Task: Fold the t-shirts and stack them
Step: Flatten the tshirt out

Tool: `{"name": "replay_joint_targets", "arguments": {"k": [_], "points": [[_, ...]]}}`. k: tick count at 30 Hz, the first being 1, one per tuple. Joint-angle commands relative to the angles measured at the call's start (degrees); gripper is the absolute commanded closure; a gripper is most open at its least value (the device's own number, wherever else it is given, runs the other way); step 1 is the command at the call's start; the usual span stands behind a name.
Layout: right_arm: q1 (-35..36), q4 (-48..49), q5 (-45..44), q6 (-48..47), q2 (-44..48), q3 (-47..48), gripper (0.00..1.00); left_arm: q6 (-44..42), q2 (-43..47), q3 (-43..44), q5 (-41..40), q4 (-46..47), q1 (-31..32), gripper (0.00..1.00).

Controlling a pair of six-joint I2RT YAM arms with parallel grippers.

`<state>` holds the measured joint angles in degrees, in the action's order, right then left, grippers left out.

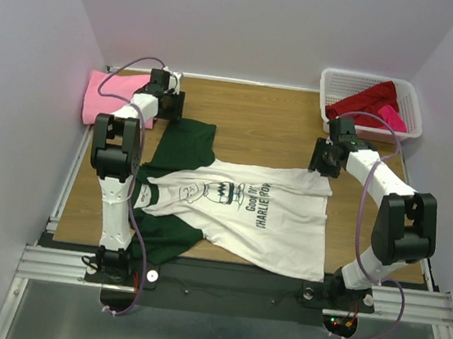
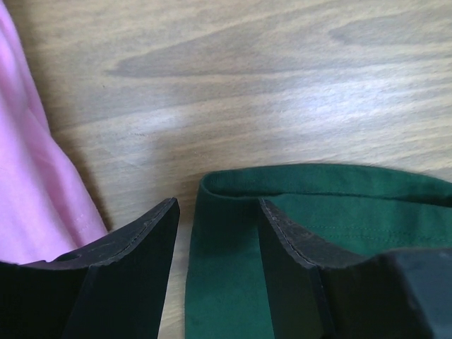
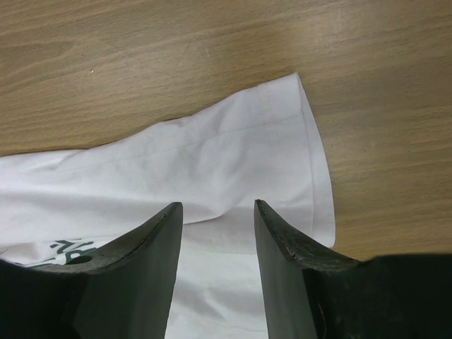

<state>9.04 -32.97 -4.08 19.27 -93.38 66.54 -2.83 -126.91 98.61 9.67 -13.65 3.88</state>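
The white tee lay flat on the table, print up. The left gripper gaped over its far green sleeve and the right gripper gaped over the far hem corner, seemingly lined up to pinch both for a fold.

White tee, dark green sleeves, black print up: spread flat mid-frame, collar left. Pink tee folded, upper left. Dark red tee, magenta tee crumpled, upper right.

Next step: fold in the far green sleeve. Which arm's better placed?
Left. The left gripper, open, is right at the green sleeve's cuff; the right gripper is over the white shirt's hem corner, at the other end.
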Motion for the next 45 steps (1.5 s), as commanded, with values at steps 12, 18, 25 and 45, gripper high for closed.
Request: {"name": "replay_joint_targets", "arguments": {"k": [12,18,25,45], "points": [[-0.2,1.1,-7.0,-2.9,-7.3,4.8,0.50,-0.2,-3.6,1.4,2.9,0.4,-1.9,0.73],[-1.2,1.2,-8.0,-2.6,-10.7,8.9,0.49,0.0,-3.9,1.5,4.5,0.6,-1.9,0.93],[-2.9,1.2,-6.0,-1.3,-13.3,10.5,0.49,0.0,-3.7,1.3,5.3,0.8,-1.9,1.00],[-3.0,1.9,-4.1,-0.9,-20.3,11.1,0.80,1.4,-1.7,3.4,3.1,2.2,-1.9,1.00]]}}
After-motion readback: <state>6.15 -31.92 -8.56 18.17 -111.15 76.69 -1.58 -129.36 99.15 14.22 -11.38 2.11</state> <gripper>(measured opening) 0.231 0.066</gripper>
